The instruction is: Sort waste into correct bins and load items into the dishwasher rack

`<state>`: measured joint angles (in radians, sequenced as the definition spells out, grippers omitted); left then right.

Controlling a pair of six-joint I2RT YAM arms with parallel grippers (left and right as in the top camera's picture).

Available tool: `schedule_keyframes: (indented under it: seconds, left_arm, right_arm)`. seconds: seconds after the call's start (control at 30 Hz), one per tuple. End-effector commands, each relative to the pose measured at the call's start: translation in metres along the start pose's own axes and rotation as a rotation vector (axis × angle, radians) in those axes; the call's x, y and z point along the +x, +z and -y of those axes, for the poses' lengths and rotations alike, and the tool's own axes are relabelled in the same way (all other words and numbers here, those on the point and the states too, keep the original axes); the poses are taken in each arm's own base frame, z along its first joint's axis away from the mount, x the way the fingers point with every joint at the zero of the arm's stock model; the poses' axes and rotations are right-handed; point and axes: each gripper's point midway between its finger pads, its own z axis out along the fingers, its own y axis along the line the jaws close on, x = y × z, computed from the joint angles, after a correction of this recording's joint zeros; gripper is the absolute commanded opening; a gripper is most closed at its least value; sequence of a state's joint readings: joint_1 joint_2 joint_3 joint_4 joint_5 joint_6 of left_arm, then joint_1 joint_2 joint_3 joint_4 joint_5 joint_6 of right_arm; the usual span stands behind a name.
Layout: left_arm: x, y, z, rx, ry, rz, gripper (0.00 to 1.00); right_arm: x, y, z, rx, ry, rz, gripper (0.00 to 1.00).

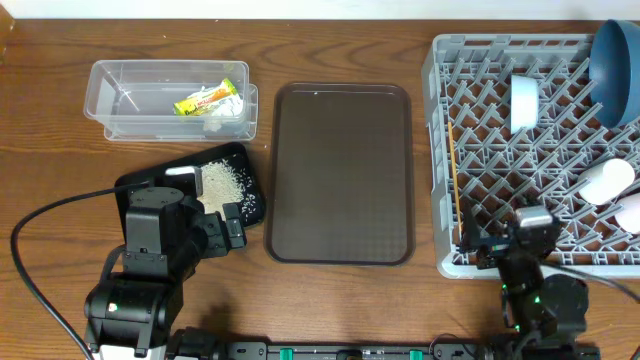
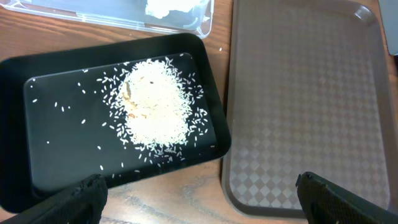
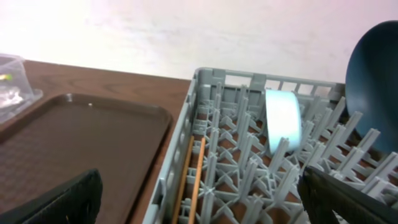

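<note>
The clear tub [image 1: 120, 95] at the back left holds the yellow-orange wrapper [image 1: 207, 100] and the white tissue [image 1: 228, 112]. The black tray [image 1: 150, 180] holds the rice heap [image 1: 222, 182], which also shows in the left wrist view [image 2: 152, 106]. My left gripper [image 1: 232, 228] is open and empty, above the near part of the black tray. The grey rack [image 1: 440, 150] holds the dark-blue bowl [image 1: 615, 60], the light-blue bowl [image 1: 525, 100], two white cups and the chopsticks [image 3: 193, 174]. My right gripper [image 3: 199, 199] is open and empty above the rack's front left corner.
The bare brown serving tray [image 1: 340, 170] lies between the black tray and the rack. It also shows in the left wrist view [image 2: 305, 93] and the right wrist view [image 3: 81, 137]. A black cable [image 1: 40, 230] loops at the left.
</note>
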<state>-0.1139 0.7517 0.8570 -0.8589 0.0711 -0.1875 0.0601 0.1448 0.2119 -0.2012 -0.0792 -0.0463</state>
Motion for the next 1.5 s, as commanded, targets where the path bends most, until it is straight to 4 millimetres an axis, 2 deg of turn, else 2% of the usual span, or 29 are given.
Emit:
schedule_keyframes:
  seconds: [0.0, 0.37, 0.63, 0.8, 1.47]
  left_arm:
    - [0.001, 0.001, -0.003, -0.015, -0.014, 0.000, 1.00]
    - [0.001, 0.001, -0.003, -0.014, -0.015, 0.000, 1.00]
    - [0.001, 0.001, -0.003, -0.015, -0.014, 0.000, 1.00]
    - [0.001, 0.001, -0.003, -0.015, -0.014, 0.000, 1.00]
    - [0.001, 0.001, -0.003, -0.015, -0.014, 0.000, 1.00]
  right_arm:
    - [0.009, -0.001, -0.002, -0.008, 0.029, 0.023, 0.99]
    - [0.021, 0.007, 0.000, 0.003, 0.021, 0.125, 0.99]
    - [0.016, 0.005, 0.016, 0.075, 0.035, 0.149, 0.99]
    - [0.039, 0.007, 0.024, 0.111, 0.164, 0.064, 0.99]
    - [0.038, 0.007, 0.022, 0.098, 0.195, 0.068, 0.99]
